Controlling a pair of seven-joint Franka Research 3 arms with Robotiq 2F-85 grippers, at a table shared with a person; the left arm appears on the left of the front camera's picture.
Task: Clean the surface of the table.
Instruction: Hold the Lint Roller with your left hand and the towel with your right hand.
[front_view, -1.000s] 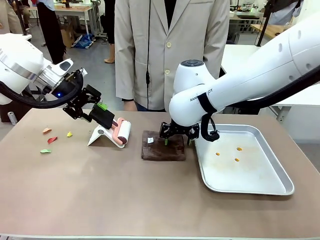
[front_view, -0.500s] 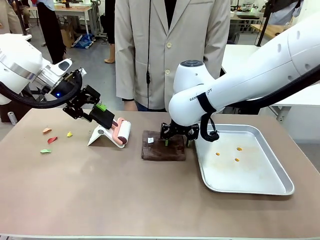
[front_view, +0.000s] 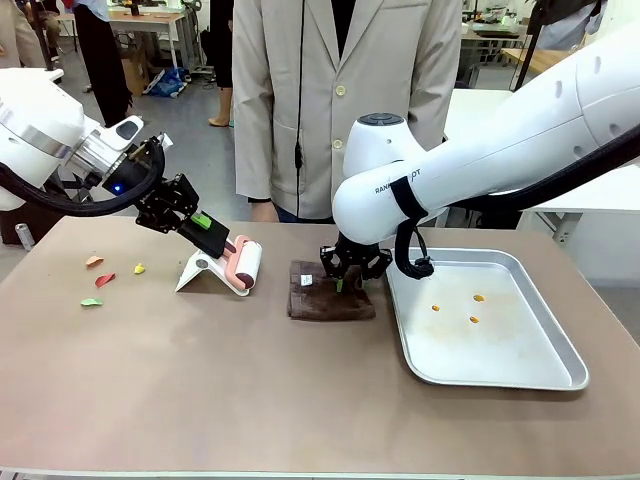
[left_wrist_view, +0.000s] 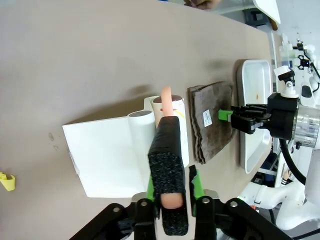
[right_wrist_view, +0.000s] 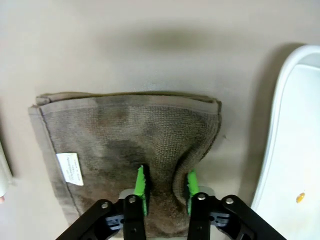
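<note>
Tabletop (front_view: 250, 400) spans the scene, with coloured scraps (front_view: 104, 279) at its far left. Mid-table, right pincer (right_wrist_view: 165, 189) pinches a fold of the brown towel (right_wrist_view: 125, 135). Left pincer (left_wrist_view: 171, 187) clamps the lint roller (front_view: 247, 264) by its handle. Risk: the shallow fold may slip free once dragged.

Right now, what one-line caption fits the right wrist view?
Right tool pinches a raised fold of the brown towel lying on the table, beside the tray.

Front view faces the person (front_view: 345, 100) across the table (front_view: 200, 400); both close wrist views look down, sharing the towel (right_wrist_view: 150, 125).
</note>
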